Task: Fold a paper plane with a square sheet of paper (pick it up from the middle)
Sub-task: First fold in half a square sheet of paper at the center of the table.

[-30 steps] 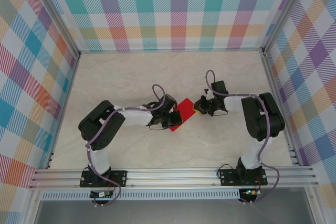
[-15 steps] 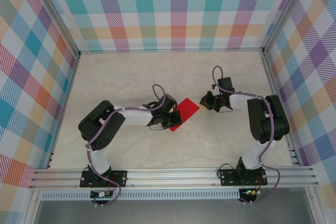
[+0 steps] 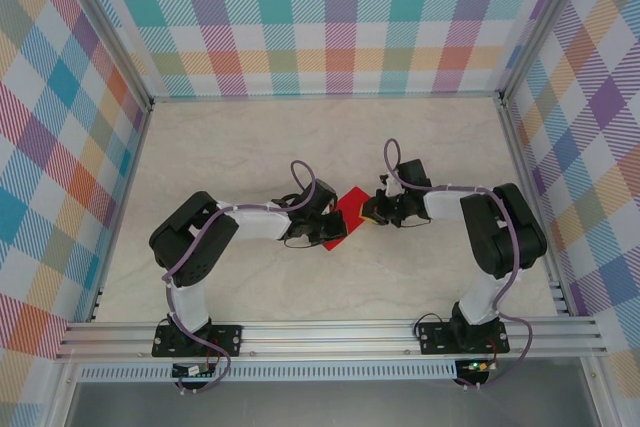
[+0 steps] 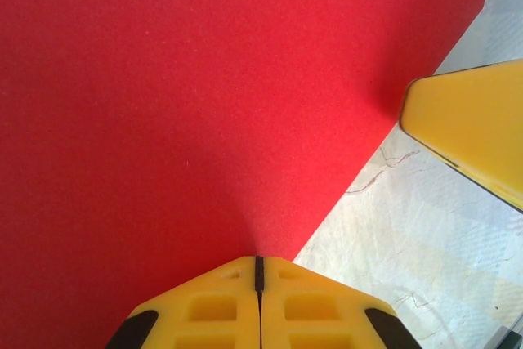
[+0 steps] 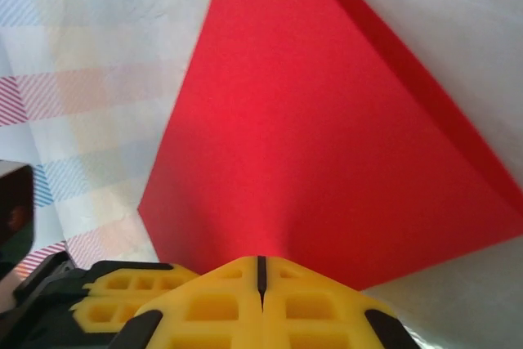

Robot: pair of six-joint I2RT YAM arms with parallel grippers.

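Two grippers flank the square sheet of paper (image 3: 352, 203) at centre of the top view, left gripper (image 3: 328, 229) lower left, right gripper (image 3: 369, 212) right. Left wrist: I see jaws pinching its near edge. Right wrist: shut jaws moving over its edge.

Bright, even light is flooding the tabletop (image 3: 230, 137), leaving faint shadows; close up, the square sheet of paper (image 5: 327, 145) is showing slightly soft.

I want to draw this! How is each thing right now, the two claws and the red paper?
Left gripper: shut on the paper.
Right gripper: shut, moving over the paper's other side.
Paper: red face showing, lying on the table, not yet a plane.
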